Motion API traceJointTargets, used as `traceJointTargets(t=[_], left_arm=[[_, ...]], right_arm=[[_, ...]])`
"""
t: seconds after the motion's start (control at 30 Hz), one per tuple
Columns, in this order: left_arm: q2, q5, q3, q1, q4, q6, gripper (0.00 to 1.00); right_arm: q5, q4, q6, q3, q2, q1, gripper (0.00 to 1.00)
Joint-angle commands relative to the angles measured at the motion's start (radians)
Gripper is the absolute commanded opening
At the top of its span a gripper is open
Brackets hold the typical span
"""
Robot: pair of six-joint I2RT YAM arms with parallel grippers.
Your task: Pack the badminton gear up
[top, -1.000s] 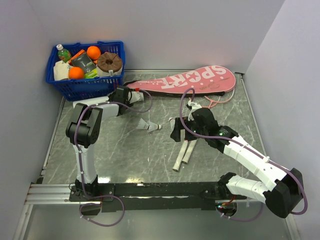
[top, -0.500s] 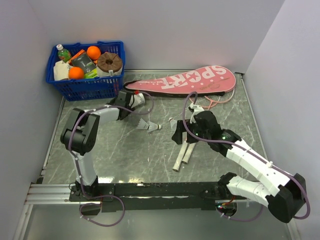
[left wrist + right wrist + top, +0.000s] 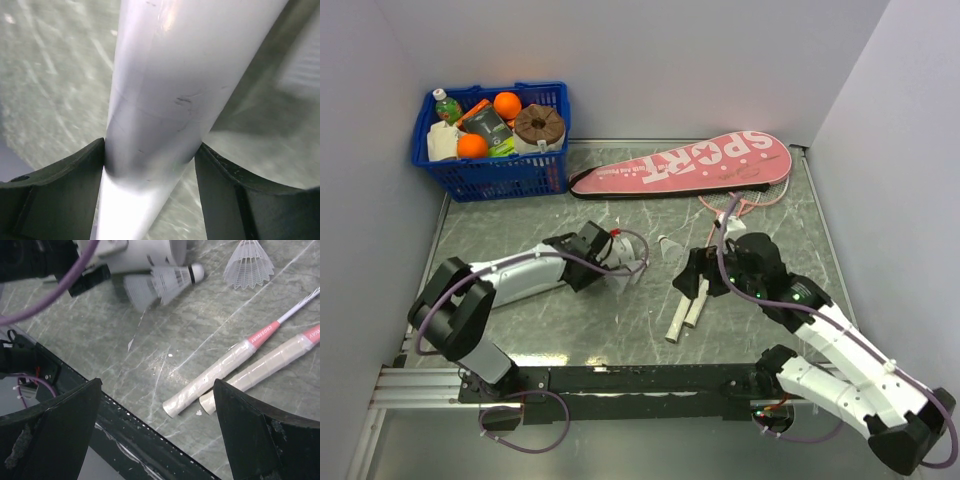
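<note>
My left gripper [image 3: 605, 255] is shut on the long white tube [image 3: 623, 247], which fills the left wrist view [image 3: 165, 75] between the two jaws of the gripper [image 3: 150, 170]. The tube's open end [image 3: 150, 252] lies by a white plastic shuttlecock [image 3: 172, 279], also seen from above [image 3: 628, 272]. A second shuttlecock [image 3: 670, 247] stands nearby [image 3: 248, 265]. My right gripper [image 3: 698, 268] is open and empty [image 3: 158, 382] above the two rackets' white handles [image 3: 685, 312] [image 3: 220, 375]. The pink "SPORT" case [image 3: 690, 160] lies at the back, with the racket heads [image 3: 752, 197] beside it.
A blue basket [image 3: 490, 172] with oranges and bottles stands in the back left corner. Walls close in the table at the left, back and right. The black rail [image 3: 620, 378] with both arm bases runs along the near edge.
My left gripper has carried the tube from beside the basket to the table's middle, next to a shuttlecock. My right gripper has drifted a little right and nearer, still open.
</note>
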Motion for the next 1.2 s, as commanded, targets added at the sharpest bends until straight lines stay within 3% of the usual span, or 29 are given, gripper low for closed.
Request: traceJointTargets(t=[0.0,0.03,0.07,0.27,0.33,0.4,0.7,1.03,1.17], left_arm=[[-0.063,0.059,-0.057,-0.052,-0.078,-0.098,0.49],[-0.072,0.06,-0.061,-0.055,-0.078,-0.1,0.6],[-0.088,0.066,-0.06,-0.055,-0.079,-0.101,0.64],[-0.069,0.14,0.009,-0.055,-0.125,-0.092,0.79],[-0.053,0.168,0.054,-0.057,-0.17,-0.092,0.93],[-0.033,0.224,0.092,-0.057,-0.194,-0.085,0.99],[0.056,0.313,0.19,-0.058,-0.22,-0.023,0.97],[0.144,0.37,0.189,-0.07,-0.182,0.006,0.99],[0.173,0.385,0.192,-0.07,-0.178,0.009,0.88]], right_arm=[[0.0,-0.043,0.01,-0.029,-0.09,0.005,1.0],[0.002,-0.051,0.012,-0.032,-0.099,0.007,1.0],[0.0,-0.052,0.015,-0.035,-0.105,0.005,1.0],[-0.003,-0.06,0.012,-0.029,-0.111,0.007,1.0],[-0.003,-0.06,0.004,-0.026,-0.102,0.007,1.0],[0.0,-0.059,-0.001,-0.023,-0.095,0.005,1.0],[0.0,-0.034,-0.002,-0.046,-0.079,0.005,1.0],[0.008,-0.011,0.013,-0.095,-0.084,0.007,1.0],[0.011,-0.005,0.022,-0.104,-0.085,0.007,1.0]])
